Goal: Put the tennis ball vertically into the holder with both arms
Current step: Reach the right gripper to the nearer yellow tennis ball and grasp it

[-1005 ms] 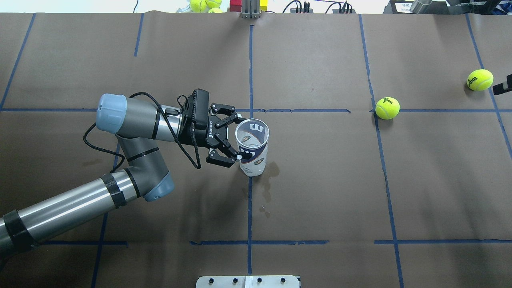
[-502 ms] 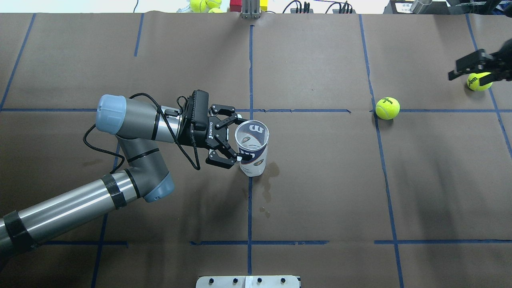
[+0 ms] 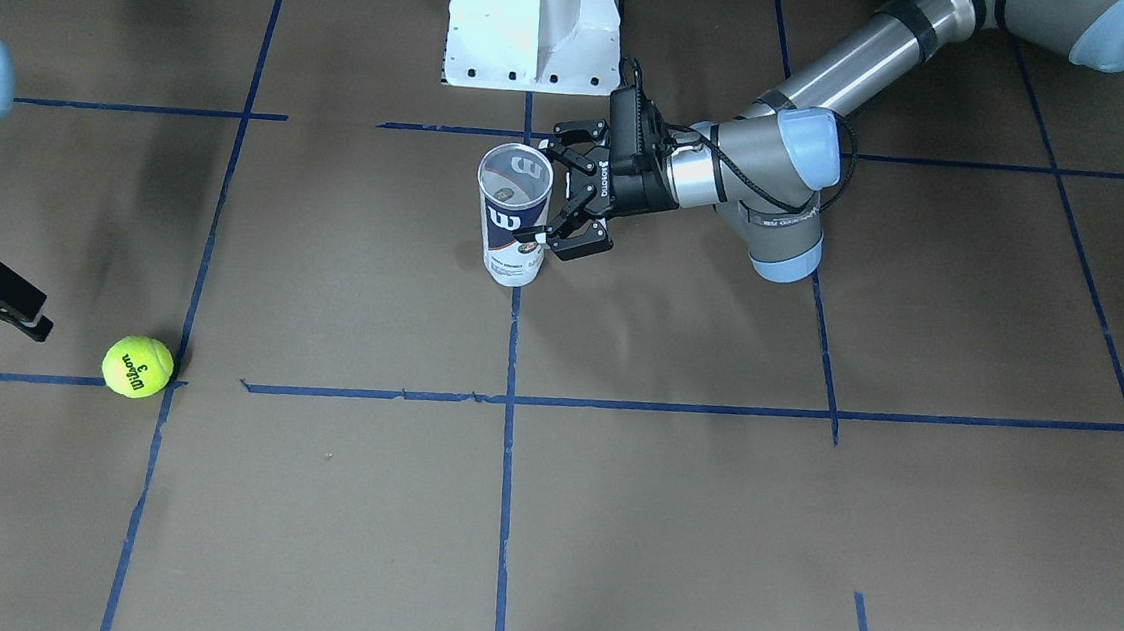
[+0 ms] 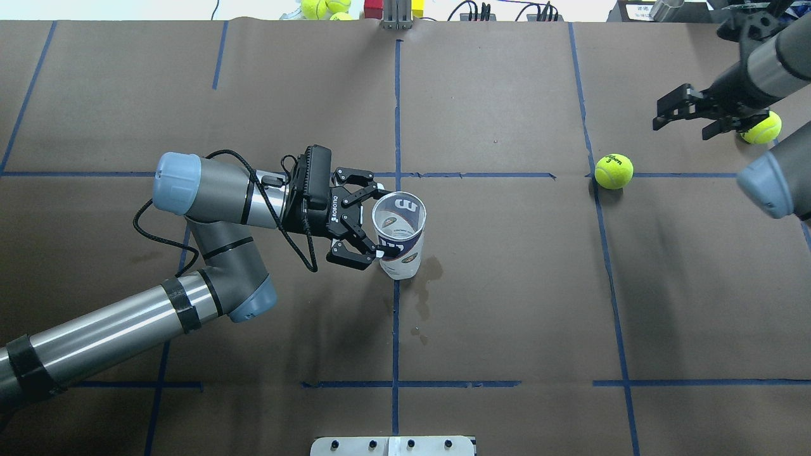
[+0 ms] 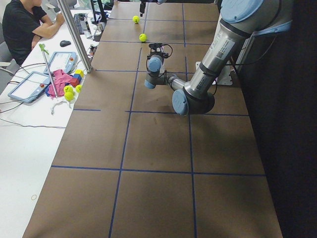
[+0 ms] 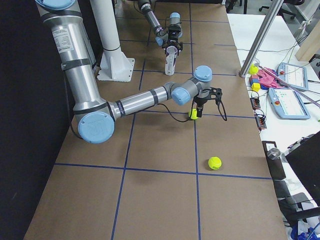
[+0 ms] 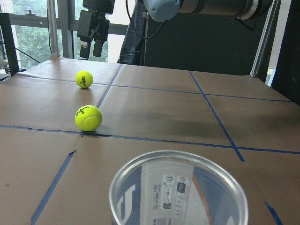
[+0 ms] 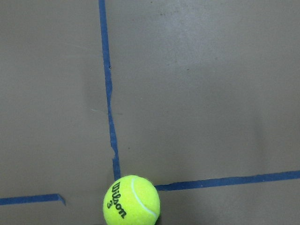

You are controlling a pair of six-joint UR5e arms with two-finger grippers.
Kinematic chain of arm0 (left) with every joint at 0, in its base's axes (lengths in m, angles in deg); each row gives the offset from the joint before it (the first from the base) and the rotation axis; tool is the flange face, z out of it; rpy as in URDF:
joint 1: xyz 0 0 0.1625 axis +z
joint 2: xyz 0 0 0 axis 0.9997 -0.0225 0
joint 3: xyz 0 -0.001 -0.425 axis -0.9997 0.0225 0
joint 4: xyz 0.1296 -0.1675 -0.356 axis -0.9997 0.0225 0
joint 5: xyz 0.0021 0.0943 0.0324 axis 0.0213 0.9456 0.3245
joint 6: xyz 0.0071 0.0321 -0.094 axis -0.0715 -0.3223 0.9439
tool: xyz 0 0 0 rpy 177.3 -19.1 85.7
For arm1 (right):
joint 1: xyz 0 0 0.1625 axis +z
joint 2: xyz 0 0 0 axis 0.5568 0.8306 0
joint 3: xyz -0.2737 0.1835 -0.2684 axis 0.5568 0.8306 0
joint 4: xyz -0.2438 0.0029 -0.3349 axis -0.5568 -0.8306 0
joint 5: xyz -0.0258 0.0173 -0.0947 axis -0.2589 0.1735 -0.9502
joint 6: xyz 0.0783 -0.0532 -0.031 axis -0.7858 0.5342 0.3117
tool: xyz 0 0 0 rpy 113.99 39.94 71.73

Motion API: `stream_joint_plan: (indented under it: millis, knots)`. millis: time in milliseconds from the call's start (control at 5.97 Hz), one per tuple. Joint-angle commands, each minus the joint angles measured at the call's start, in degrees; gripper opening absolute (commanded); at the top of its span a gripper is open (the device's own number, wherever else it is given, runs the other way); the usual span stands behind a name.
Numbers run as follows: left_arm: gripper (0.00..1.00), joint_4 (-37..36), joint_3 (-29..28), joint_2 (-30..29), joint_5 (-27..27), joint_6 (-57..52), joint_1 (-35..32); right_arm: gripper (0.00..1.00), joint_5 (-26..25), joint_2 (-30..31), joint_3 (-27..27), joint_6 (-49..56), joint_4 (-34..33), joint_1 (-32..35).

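A: Status? 
B: Left fingers (image 4: 379, 220) sit open at the upright can (image 4: 399, 235) mid-counter (image 4: 507, 304). Right fingers (image 4: 687, 117) spread wide, empty, hovering far right.

A: Ball? 
B: The ball (image 4: 613, 171) lies loose, right of the can. Pickup stage; next, descend squarely and close.

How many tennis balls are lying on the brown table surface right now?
2. One ball lies on a blue tape crossing, right of the can. The other ball lies farther right, partly hidden under the right gripper. More balls sit off the table.
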Motion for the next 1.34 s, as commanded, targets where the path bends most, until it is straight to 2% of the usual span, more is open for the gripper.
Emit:
stream_joint_plan:
  millis: [0, 167, 335, 670, 1005, 1172]
  knots:
    - [0.99, 0.0, 0.2, -0.1, 0.0, 0.1, 0.1, 1.0, -2.7, -2.8, 2.4, -3.4, -0.3, -3.3]
    - [0.99, 0.0, 0.2, 0.0, 0.0, 0.1, 0.1, 1.0, -6.7, -3.9, 4.9, -3.5, -0.3, -6.2]
    - [0.99, 0.0, 0.1, 0.0, 0.0, 0.1, 0.1, 1.0, -8.7, -4.3, 6.9, -3.8, 0.0, -8.2]
    - [0.99, -0.1, 0.1, 0.0, 0.0, 0.2, 0.1, 1.0, -8.8, -7.5, 11.0, -7.8, 0.1, -10.5]
    - [0.99, -0.1, 0.2, -0.2, 0.0, 1.9, 0.0, 1.0, -9.8, -7.5, 12.6, -7.3, 0.1, -12.3]
    - [0.99, -0.1, 0.2, -0.2, 0.0, 2.0, 0.0, 0.54, -9.8, -7.5, 12.6, -7.0, 0.1, -11.9]
